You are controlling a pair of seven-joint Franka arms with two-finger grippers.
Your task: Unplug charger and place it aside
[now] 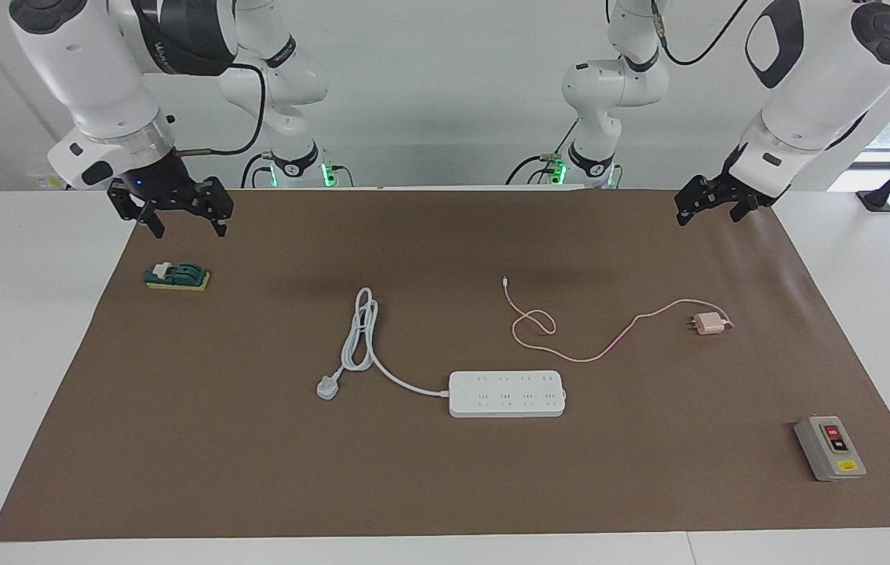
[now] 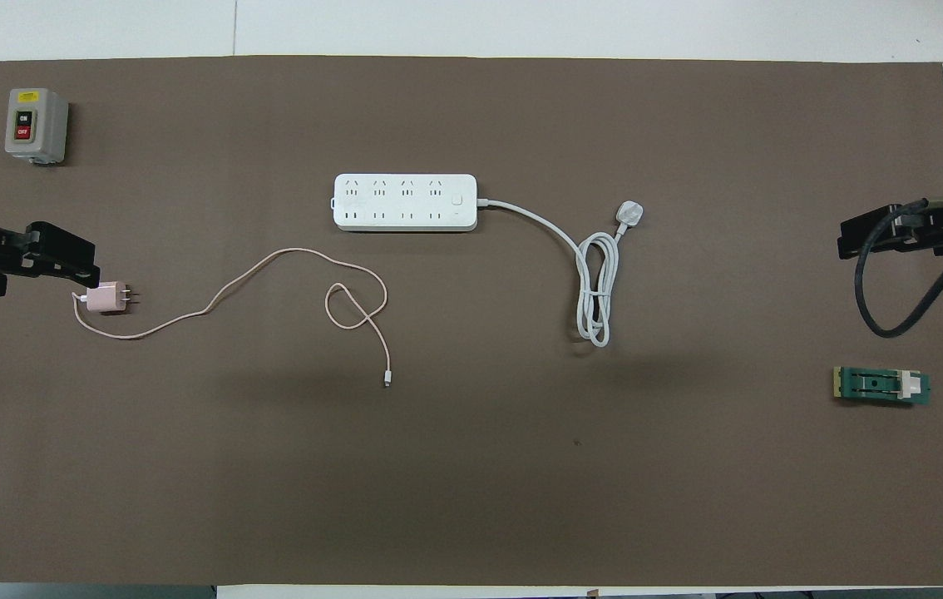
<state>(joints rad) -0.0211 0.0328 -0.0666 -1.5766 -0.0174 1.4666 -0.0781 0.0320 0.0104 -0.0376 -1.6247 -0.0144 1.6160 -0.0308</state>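
pink charger (image 1: 709,323) lies unplugged, apart from power strip (image 1: 507,393).

Pale-pink charger (image 1: 709,323) and white power strip (image 1: 507,393) on a brown mat (image 1: 445,486); grey switch box (image 1: 829,448) with red and black buttons.

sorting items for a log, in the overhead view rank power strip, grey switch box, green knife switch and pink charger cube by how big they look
1. power strip
2. green knife switch and grey switch box: similar footprints, so not ranked apart
3. charger cube, smallest
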